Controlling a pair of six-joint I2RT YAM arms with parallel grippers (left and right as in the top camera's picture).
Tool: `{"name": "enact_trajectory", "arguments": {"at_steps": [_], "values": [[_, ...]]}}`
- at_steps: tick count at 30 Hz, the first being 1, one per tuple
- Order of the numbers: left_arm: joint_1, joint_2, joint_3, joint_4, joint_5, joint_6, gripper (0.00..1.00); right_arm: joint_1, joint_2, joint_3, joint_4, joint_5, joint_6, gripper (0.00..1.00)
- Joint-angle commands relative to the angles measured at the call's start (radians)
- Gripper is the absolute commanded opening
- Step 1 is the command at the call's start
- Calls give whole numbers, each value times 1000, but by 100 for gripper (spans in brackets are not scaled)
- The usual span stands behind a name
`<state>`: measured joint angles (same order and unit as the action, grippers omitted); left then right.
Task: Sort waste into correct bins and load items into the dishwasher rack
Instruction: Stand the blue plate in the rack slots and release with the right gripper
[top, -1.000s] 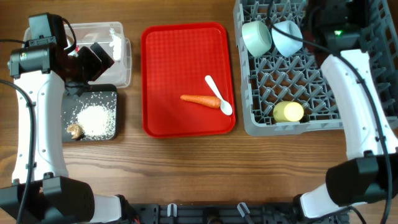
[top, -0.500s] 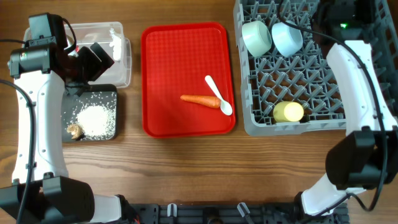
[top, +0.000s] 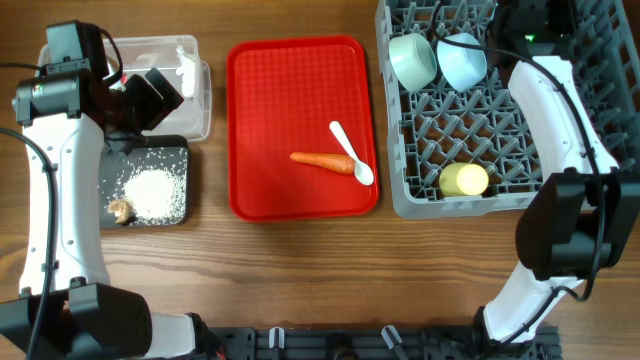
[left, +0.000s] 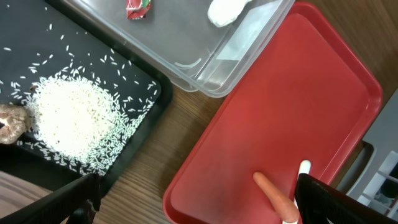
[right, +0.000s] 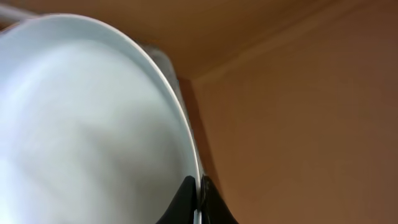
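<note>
My right pincer (right: 194, 194) pinches the light-blue plate (right: 81, 118) by its rim.
Right wrist: a thin edge grip, so I'd keep the plate upright and ease it between pegs. Left wrist: my left pincer (left: 205, 202) hangs spread above the clear container. Overhead: my arm reaches the far edge of the dishwasher rack (top: 500, 120).

Carrot (top: 322, 160), spoon (top: 352, 155) on red tray (top: 270, 120); cup (top: 464, 180) in rack (top: 470, 125); plate (right: 81, 124) gripped.

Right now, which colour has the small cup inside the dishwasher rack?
Yellow. The cup shows best in the overhead view.
</note>
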<state>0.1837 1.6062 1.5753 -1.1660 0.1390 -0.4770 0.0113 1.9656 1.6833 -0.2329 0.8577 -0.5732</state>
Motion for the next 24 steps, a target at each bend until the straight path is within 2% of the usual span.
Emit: {"name": "enact_trajectory", "arguments": {"at_steps": [1,6,17,19,20,21,22,23,24], "values": [[3,-5,-5,15,-5,-3,100,-13,14,-6,58,54,-98,4],[3,-5,-5,19,-5,-3,100,-24,14,-6,48,7,-128,4],[3,-5,-5,26,-5,-3,100,-23,24,-8,-103,-88,-25,4],[3,-5,-5,27,-5,-3,100,-22,24,-8,-140,-121,-25,9],[3,-5,-5,30,-5,-3,100,-22,24,-8,-156,-143,-24,19],[3,-5,-5,32,-5,-3,100,-22,24,-8,-169,-166,-12,52],[3,-5,-5,34,-5,-3,100,-22,24,-8,-172,-167,24,81],[3,-5,-5,35,-5,-3,100,-22,24,-8,-172,-163,57,100],[3,-5,-5,39,-5,-3,100,-22,24,-8,-171,-145,113,100]]}}
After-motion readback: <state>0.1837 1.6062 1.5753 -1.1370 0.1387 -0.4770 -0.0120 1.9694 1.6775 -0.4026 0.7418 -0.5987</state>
